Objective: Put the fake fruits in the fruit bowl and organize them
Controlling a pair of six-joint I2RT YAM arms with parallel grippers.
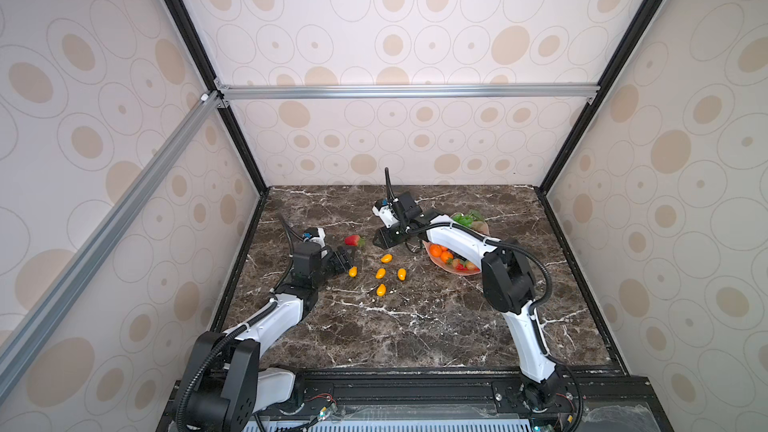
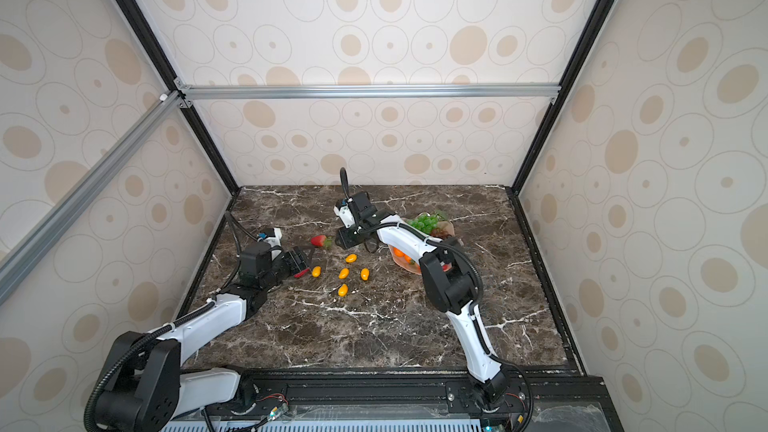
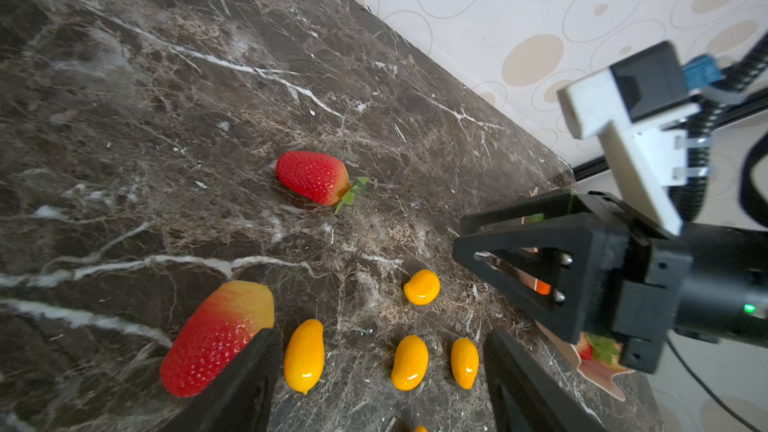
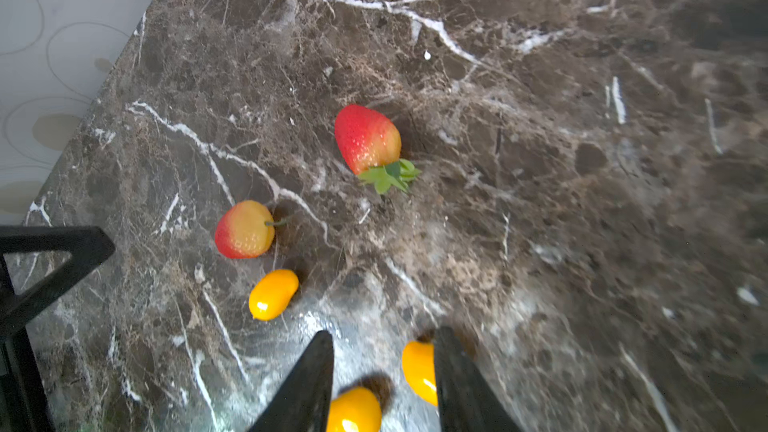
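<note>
Left gripper [image 3: 380, 351]: I read the claw as spread wide and low over the table, with nothing in its grip. One kumquat [image 3: 304, 355] lies on the surface just inside a finger [image 3: 245, 380].
Leafless strawberry [image 3: 216, 338]: lies on its side against the outer face of that same finger, its long axis slanting along it. It is red at the tip and fades to yellow at the shoulder, with a dimpled skin.
Leafy strawberry [image 1: 353, 240]: lies flat just behind the left gripper. Its long axis runs left to right, tip to the left and green leaves to the right.
Kumquat cluster: four lie mid-table between the arms, all apart from each other. The rear one [image 1: 386, 258] slants. The others [image 1: 380, 273] [image 1: 401, 274] [image 1: 380, 290] run roughly front to back. They are glossy yellow-orange ovals.
Right gripper [image 4: 383, 336]: I see the claw partly parted above the table beside the rear kumquats, holding nothing.
Fruit bowl [image 3: 600, 380]: sits right of centre. It is pale pink with a petal-shaped rim, and the right forearm [image 1: 457, 238] crosses over it and hides its middle.
Bowl contents: round tangerines [image 1: 436, 250], green grapes [image 1: 467, 219] at the rear and strawberries [image 1: 461, 266] at the front.
Table [image 1: 415, 326]: dark brown marble with white veins.
</note>
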